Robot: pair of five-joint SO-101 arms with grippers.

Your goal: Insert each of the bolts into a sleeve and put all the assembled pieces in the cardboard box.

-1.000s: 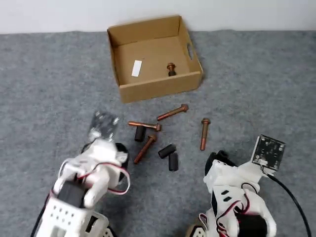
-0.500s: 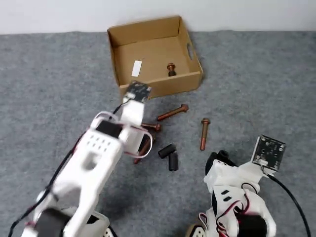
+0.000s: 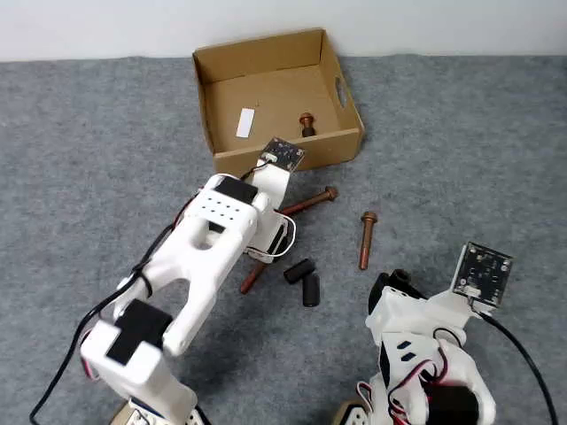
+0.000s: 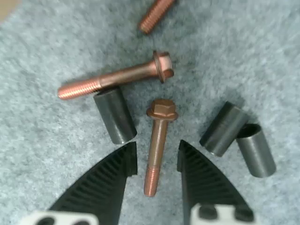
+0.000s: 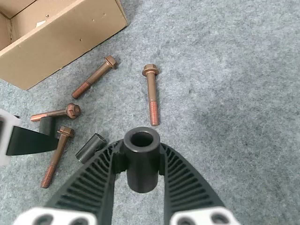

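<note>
The left gripper [image 4: 157, 151] stands spread astride a bolt [image 4: 158, 136] mid-carpet. A loose sleeve [image 4: 115, 116] lies just beside one finger, and a sleeve pair [image 4: 224, 129] is near the other. The right gripper [image 5: 140, 155] clamps an upright sleeve [image 5: 141, 166] near the front edge of the carpet [image 3: 478, 133], with open room toward the right edge. The cardboard box [image 3: 292, 158] sits at the far edge.
</note>
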